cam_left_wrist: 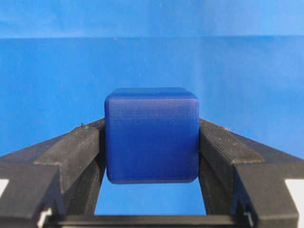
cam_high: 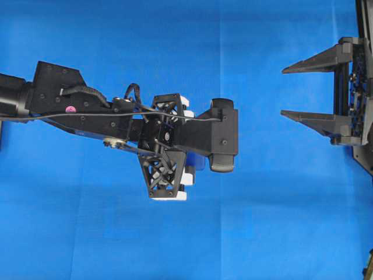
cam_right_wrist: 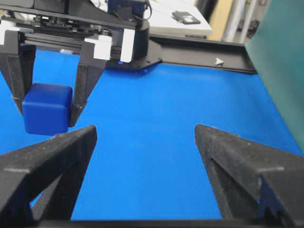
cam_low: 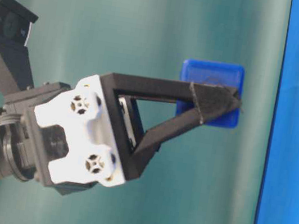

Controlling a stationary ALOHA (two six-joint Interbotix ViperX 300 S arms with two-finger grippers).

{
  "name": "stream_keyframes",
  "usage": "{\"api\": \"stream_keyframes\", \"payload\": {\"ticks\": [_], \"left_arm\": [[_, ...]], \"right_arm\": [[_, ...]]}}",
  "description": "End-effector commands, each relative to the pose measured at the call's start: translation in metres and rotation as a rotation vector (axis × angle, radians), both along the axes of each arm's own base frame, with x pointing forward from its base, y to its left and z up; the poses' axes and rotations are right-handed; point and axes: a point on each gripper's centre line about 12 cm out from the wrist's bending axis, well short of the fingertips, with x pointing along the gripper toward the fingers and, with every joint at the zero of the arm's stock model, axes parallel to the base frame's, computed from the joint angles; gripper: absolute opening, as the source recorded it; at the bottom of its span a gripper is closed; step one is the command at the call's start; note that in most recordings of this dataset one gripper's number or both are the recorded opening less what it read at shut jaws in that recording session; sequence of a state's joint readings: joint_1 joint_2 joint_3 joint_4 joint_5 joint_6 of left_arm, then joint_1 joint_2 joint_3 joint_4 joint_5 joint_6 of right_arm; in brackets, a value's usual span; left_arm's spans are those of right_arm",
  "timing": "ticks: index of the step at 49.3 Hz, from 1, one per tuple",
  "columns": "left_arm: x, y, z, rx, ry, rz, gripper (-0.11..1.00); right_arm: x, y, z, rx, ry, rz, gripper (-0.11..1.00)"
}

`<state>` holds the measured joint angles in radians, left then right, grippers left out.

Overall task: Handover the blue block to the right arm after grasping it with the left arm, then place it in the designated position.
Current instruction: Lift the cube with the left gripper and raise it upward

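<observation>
The blue block [cam_left_wrist: 151, 135] is a dark-blue cube with rounded edges, clamped between the two black fingers of my left gripper [cam_low: 219, 103]. It hangs above the blue cloth [cam_low: 298, 141] without touching it. The left arm [cam_high: 87, 105] reaches in from the left, and its wrist hides the block in the overhead view. My right gripper [cam_high: 283, 92] stands open and empty at the right edge, with its fingers pointing left toward the left arm. In the right wrist view the held block [cam_right_wrist: 47, 108] sits upper left, beyond the right gripper [cam_right_wrist: 145, 130] and left of its left fingertip. No mark for the designated position shows.
Blue cloth [cam_high: 262, 221] covers the whole table. A green backdrop [cam_low: 152, 21] stands behind it. A black bar [cam_right_wrist: 199, 47] runs along the far table edge, with a white surface [cam_right_wrist: 185, 21] and clutter beyond.
</observation>
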<state>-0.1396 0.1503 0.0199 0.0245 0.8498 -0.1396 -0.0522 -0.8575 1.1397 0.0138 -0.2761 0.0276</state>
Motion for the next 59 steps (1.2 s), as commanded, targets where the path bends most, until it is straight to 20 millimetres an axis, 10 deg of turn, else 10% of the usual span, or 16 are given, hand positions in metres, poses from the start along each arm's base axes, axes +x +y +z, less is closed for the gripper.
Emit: {"api": "stream_keyframes", "payload": {"ticks": [1, 59], "left_arm": [[-0.003, 0.0, 0.026, -0.006, -0.064, -0.002, 0.49], [-0.038, 0.006, 0.024, -0.056, -0.401, -0.009, 0.49]], "right_arm": [[0.003, -0.001, 0.012, 0.003, -0.035, -0.003, 0.98], [0.003, -0.001, 0.013, 0.002, -0.04, -0.003, 0.98]]}}
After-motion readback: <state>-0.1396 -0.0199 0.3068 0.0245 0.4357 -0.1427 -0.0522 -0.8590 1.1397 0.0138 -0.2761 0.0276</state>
